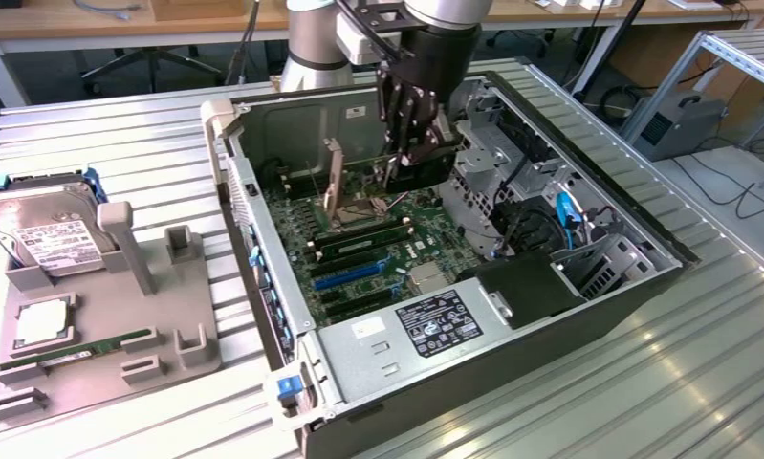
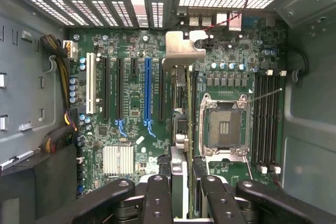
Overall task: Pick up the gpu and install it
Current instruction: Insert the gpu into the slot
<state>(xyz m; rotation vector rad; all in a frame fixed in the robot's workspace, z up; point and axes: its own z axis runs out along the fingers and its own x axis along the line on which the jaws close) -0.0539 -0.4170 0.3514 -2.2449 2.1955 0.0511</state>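
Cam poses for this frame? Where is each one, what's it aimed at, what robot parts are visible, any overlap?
Exterior view: raised, off the arm, looking down at an angle into the open black-and-silver PC case; arm and gripper holding the green gpu card upright.
Wrist view: on the wrist, facing straight down onto the green motherboard; black gripper fingers and gpu silver bracket show.
Shared: motherboard, gpu, gripper.

One open computer case (image 1: 637, 287) holds one motherboard (image 2: 136, 66). One gpu (image 2: 181, 108) sits edge-on in one gripper (image 2: 181, 192). One blue expansion slot (image 2: 147, 90) and one CPU socket (image 2: 224, 127) are visible. Outside the case: one grey holder tray (image 1: 101, 363), one hard drive (image 1: 44, 234), one memory stick (image 1: 82, 349).
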